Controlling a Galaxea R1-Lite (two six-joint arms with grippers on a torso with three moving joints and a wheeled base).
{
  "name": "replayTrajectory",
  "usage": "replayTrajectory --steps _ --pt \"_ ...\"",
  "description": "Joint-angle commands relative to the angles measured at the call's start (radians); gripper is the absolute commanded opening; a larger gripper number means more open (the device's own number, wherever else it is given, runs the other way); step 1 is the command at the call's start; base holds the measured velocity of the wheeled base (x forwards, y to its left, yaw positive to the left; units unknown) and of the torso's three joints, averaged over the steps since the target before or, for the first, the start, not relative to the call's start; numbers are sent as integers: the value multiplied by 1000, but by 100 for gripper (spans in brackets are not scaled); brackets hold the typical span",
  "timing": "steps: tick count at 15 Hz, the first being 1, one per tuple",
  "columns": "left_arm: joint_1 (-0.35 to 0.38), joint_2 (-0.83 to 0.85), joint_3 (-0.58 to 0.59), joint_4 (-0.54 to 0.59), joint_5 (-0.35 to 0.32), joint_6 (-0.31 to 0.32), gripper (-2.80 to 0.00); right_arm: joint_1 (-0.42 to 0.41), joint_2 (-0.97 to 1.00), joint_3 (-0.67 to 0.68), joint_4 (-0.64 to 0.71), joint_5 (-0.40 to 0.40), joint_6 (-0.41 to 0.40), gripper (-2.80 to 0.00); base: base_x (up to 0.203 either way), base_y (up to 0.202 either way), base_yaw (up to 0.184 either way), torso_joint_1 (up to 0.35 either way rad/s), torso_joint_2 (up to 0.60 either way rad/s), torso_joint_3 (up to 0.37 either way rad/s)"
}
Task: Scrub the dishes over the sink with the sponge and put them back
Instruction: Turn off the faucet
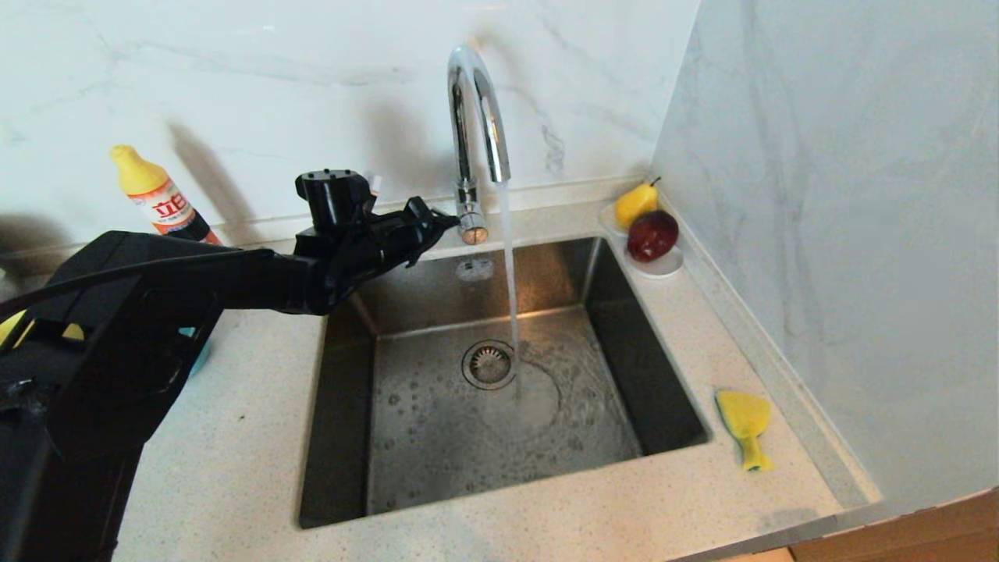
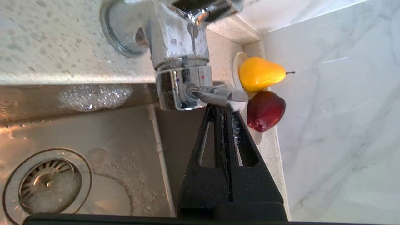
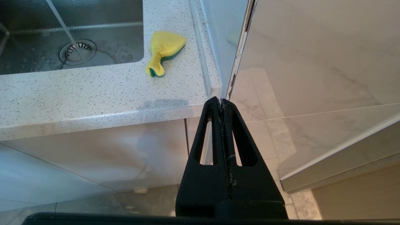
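The steel sink has water running from the chrome tap onto its drain. My left gripper is shut and empty, with its tips against the tap's lever at the sink's back edge. The yellow sponge lies on the counter to the right of the sink, untouched. Slivers of a yellow dish and a light blue dish peek out behind my left arm; the rest of the dishes are hidden. In the right wrist view my right gripper is shut and parked higher than the counter top.
A white saucer with a yellow pear and a red apple sits at the back right corner. A detergent bottle stands by the back wall on the left. A marble wall closes the right side.
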Motion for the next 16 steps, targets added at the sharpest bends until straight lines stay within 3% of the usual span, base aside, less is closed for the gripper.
replayTrajectory --steps 1,9,13,16 --pt "17 4 -28 0 1 -27 -280 0 0 0 -1 1 0 -280 0 0 0 0 0 0" --pt "28 -15 -19 9 2 -35 -280 0 0 0 -1 1 0 -280 0 0 0 0 0 0" --pt "20 -213 158 -3 -6 -34 -280 0 -1 0 -1 1 0 -280 0 0 0 0 0 0" --pt "9 -436 354 -23 -4 -27 -280 0 0 0 -1 1 0 -280 0 0 0 0 0 0"
